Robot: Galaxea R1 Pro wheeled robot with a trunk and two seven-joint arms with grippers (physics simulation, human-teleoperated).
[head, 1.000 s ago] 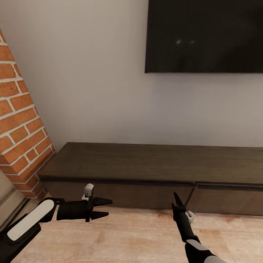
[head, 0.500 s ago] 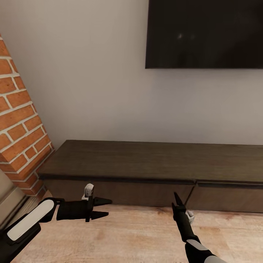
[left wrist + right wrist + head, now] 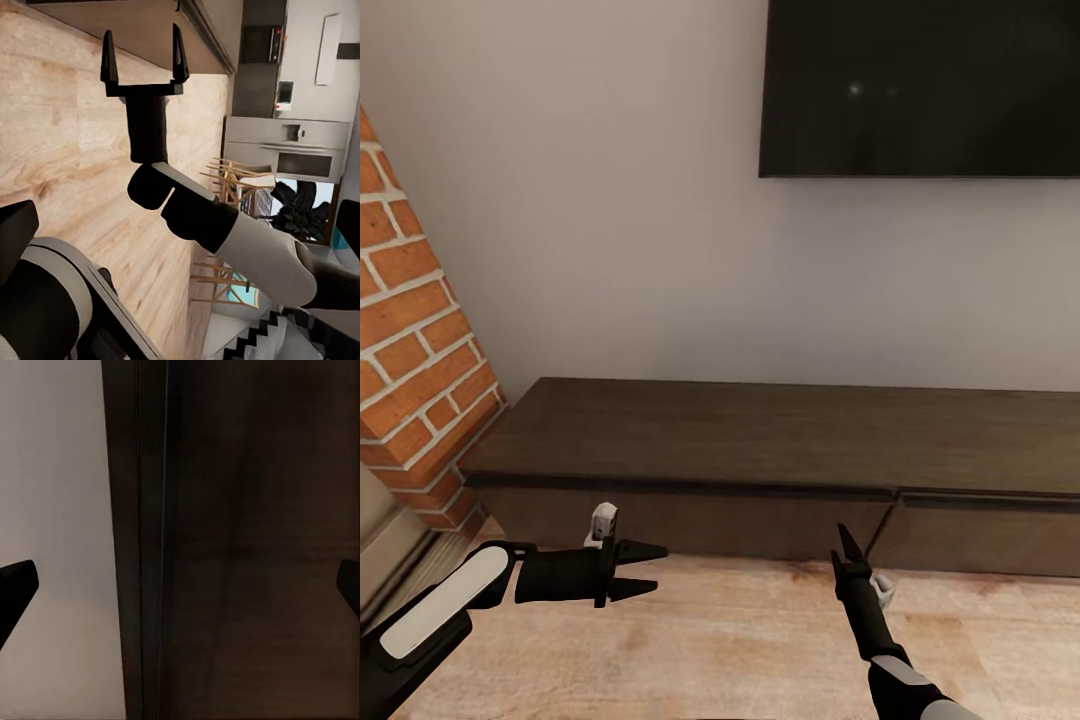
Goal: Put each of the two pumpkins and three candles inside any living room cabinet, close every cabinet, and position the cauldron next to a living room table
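Observation:
The long, low dark-brown cabinet point(image 3: 760, 440) stands against the white wall, and the two drawer fronts I see on it are closed. My left gripper point(image 3: 656, 568) hovers open over the wood floor in front of its left end, fingers pointing right, holding nothing. My right gripper point(image 3: 847, 548) points at the cabinet front near the seam between the two drawer fronts. In the left wrist view this right gripper point(image 3: 143, 54) is open and empty. The right wrist view looks close at the cabinet front point(image 3: 255, 547). The pumpkins, candles, cauldron and table are out of view.
A brick fireplace side point(image 3: 410, 340) rises at the left, close to the cabinet's left end. A black TV point(image 3: 920, 85) hangs on the wall above the cabinet. Light wood floor point(image 3: 740, 640) lies between me and the cabinet. The left wrist view catches a distant kitchen point(image 3: 300, 97).
The whole head view has shifted a little, with the TV and cabinet sitting slightly higher in the picture. Both arms keep the same pose and both grippers stay open.

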